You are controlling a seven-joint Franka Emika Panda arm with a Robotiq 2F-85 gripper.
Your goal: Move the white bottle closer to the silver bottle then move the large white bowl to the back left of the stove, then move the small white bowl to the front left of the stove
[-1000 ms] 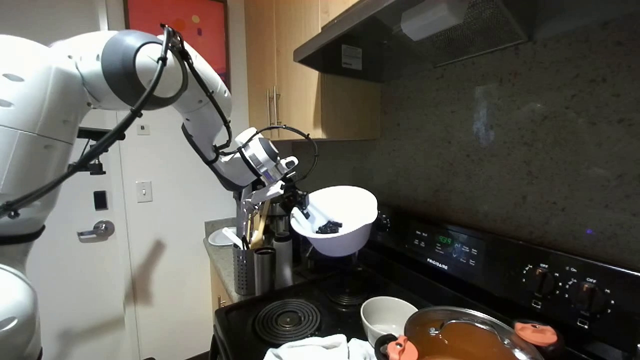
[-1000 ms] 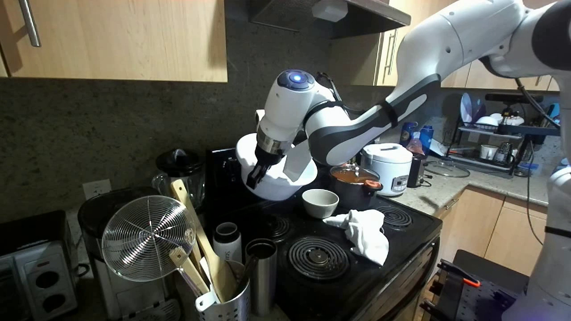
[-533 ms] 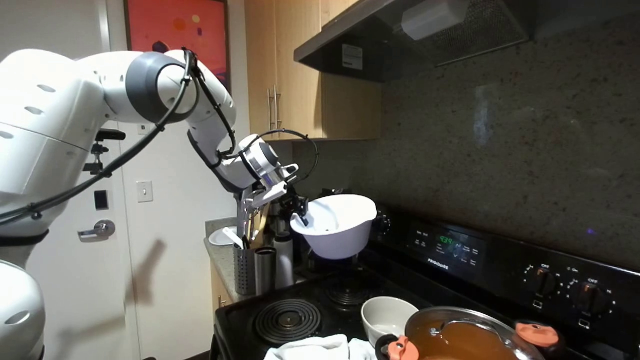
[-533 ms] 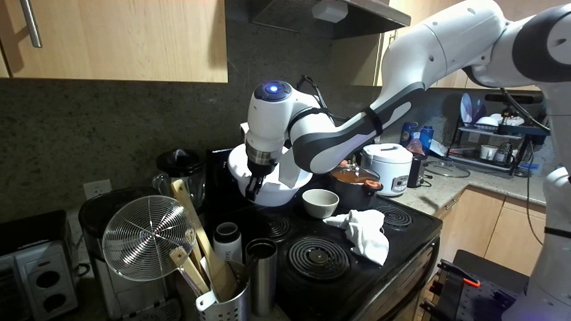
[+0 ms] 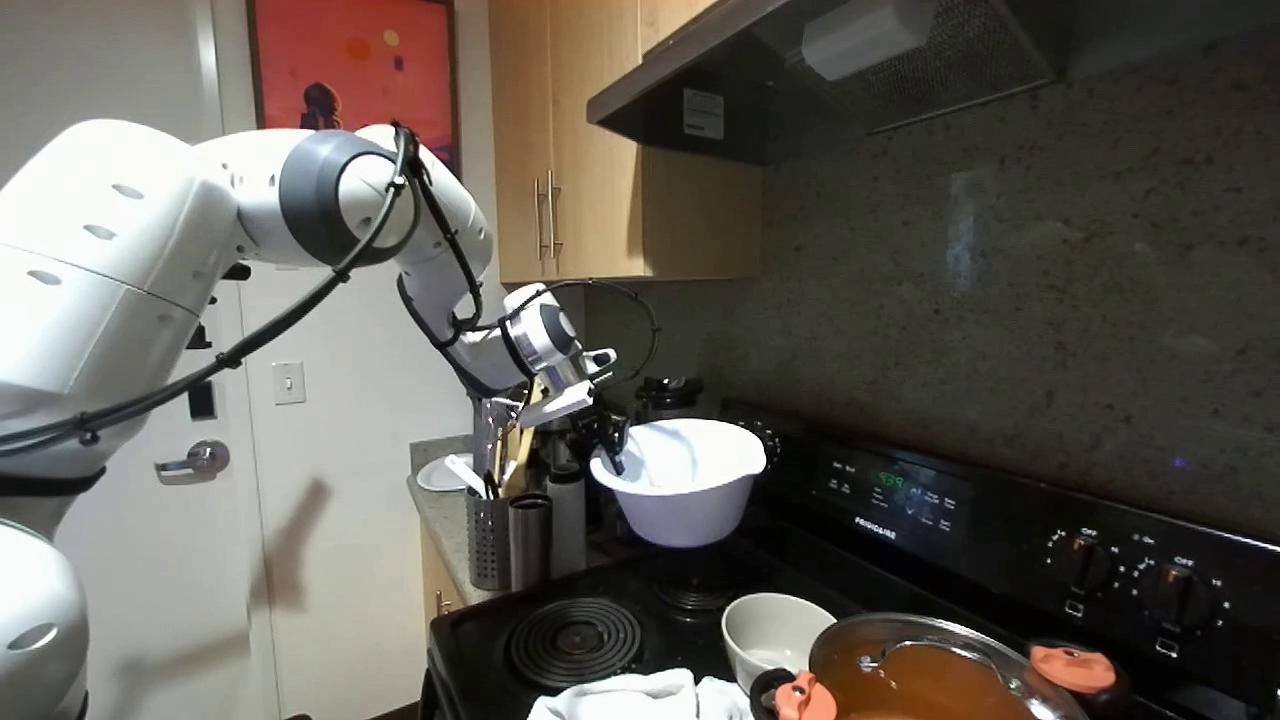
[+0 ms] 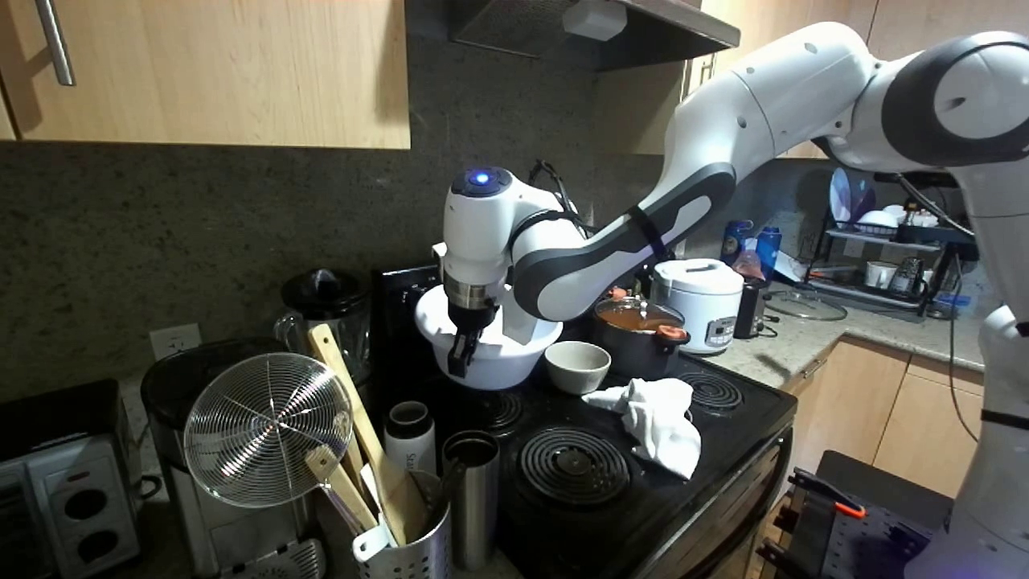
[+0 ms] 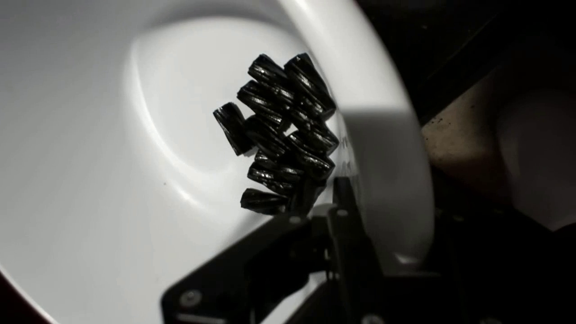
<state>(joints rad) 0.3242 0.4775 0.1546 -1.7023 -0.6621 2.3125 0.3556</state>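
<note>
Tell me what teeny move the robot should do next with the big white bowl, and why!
Probably ease the large white bowl down onto the back left burner. The gripper is pinching its rim, and in both exterior views the bowl appears to hang just above that burner. Going slowly seems wise, since black licorice-like twists lie loose inside.

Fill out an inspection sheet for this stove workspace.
Surface: black electric coil stove; display lit green.
Job's things: white bottle upright beside the silver bottle; large white bowl held above the back left burner, black twisted pieces inside; small white bowl on the stove beside the glass-lidded pot.
Clutter: crumpled white cloth on the stove.
Pincer: shut on the large white bowl's wall.
Cables: black cable strapped along the arm.
Surroundings: range hood overhead; rice cooker on the counter.
</note>
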